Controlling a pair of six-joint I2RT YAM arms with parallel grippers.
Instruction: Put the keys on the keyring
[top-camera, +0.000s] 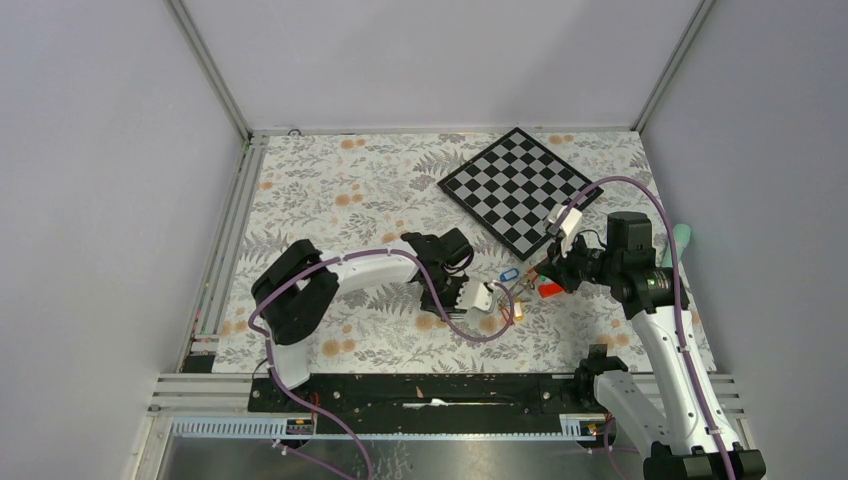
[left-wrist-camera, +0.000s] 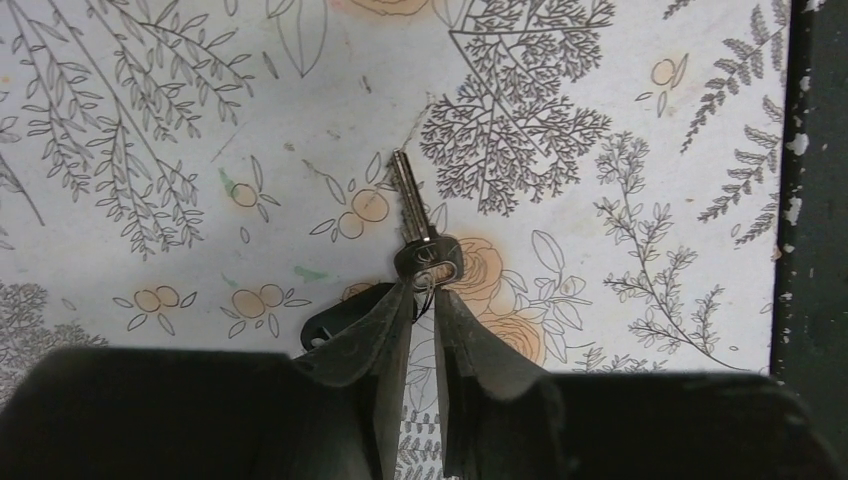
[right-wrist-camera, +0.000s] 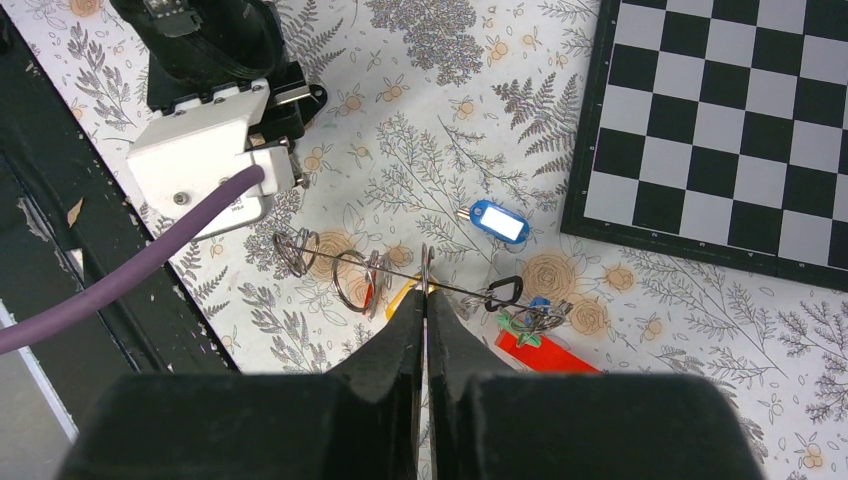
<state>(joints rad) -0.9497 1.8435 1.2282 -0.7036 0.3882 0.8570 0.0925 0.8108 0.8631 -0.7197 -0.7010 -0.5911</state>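
Floral-print cloth (top-camera: 340, 190) covers the table between plain grey walls. A chequered board (top-camera: 515, 190) lies at the far right of it.

Left gripper (left-wrist-camera: 425, 290): the jaws stand a narrow gap apart, with cloth showing between the fingers. A silver key (left-wrist-camera: 415, 215) lies flat on the cloth just beyond the tips, blade pointing away. Its head is at the tips, and a fine wire loop sits in the gap. No firm grip on it is evident. A black tag (left-wrist-camera: 330, 322) lies against the outer side of one finger.

Right gripper (right-wrist-camera: 425, 300): the jaws are pressed together and pinch thin metal at the tips. This appears to be the keyring (right-wrist-camera: 460, 290), seen edge-on as a slanting line raised above the cloth. Small split rings (right-wrist-camera: 355, 280) hang along this line towards the left arm. A black clip (right-wrist-camera: 503, 293) sits at the opposite end.

Under and beside the line lie a yellow tag (right-wrist-camera: 403, 295), a red tag (right-wrist-camera: 368, 293) and a green tag (right-wrist-camera: 520, 325). Whether each is threaded cannot be told. A blue key (right-wrist-camera: 497, 222) tag with no key on it lies loose on the cloth, between the line and the board and apart from both. A red block (right-wrist-camera: 540, 355) lies just beside the green tag.

The two grippers face each other at mid-table, close together.
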